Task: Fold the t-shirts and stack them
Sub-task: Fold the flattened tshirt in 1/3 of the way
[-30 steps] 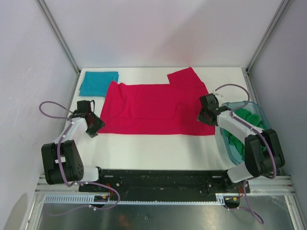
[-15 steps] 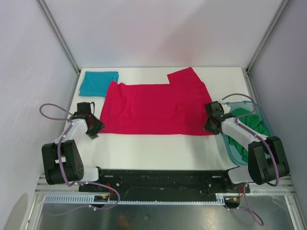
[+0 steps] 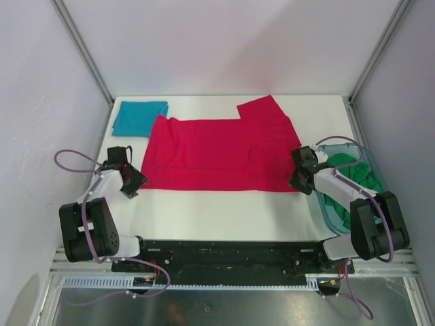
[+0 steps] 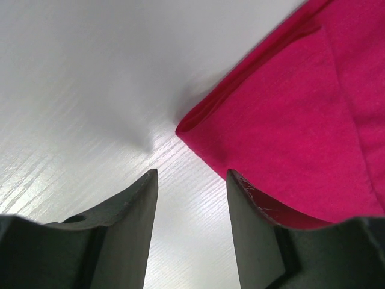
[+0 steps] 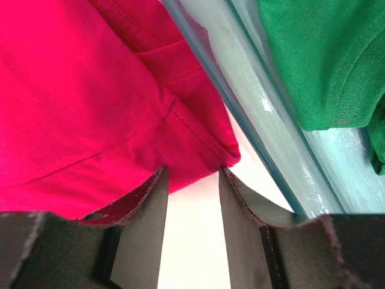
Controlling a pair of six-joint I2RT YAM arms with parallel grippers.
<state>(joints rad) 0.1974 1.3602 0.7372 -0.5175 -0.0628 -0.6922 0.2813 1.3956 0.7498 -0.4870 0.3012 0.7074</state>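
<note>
Your crimson-red t-shirt (image 3: 217,153) lies spread flat across the middle of the table (image 3: 224,210), with one sleeve sticking out toward the far right corner and a fold line running through its right half. Its near hem runs almost straight from left to right.

The teal-blue t-shirt (image 3: 138,117) sits folded into a small rectangle at the far left corner, touching or just beside the red shirt's far left edge. The bright green t-shirt (image 3: 350,173) is bunched up inside the see-through tub (image 3: 353,147) at the right edge of the table. In the right wrist view the red cloth's edge lies right along the tub wall (image 5: 264,120).

Your left gripper (image 3: 134,185) is low at the red shirt's near left corner. In its wrist view the jaws stand apart with only bare table between them. The doubled corner of the cloth (image 4: 289,138) lies just ahead, and the right-hand finger (image 4: 252,229) overlaps the hem.

Your right gripper (image 3: 295,186) is down at the near right corner, between the shirt and the tub. Its jaws are also parted, holding nothing. The stitched hem (image 5: 78,108) reaches just to the fingertips, and the green cloth (image 5: 325,60) shows beyond the tub wall.
</note>
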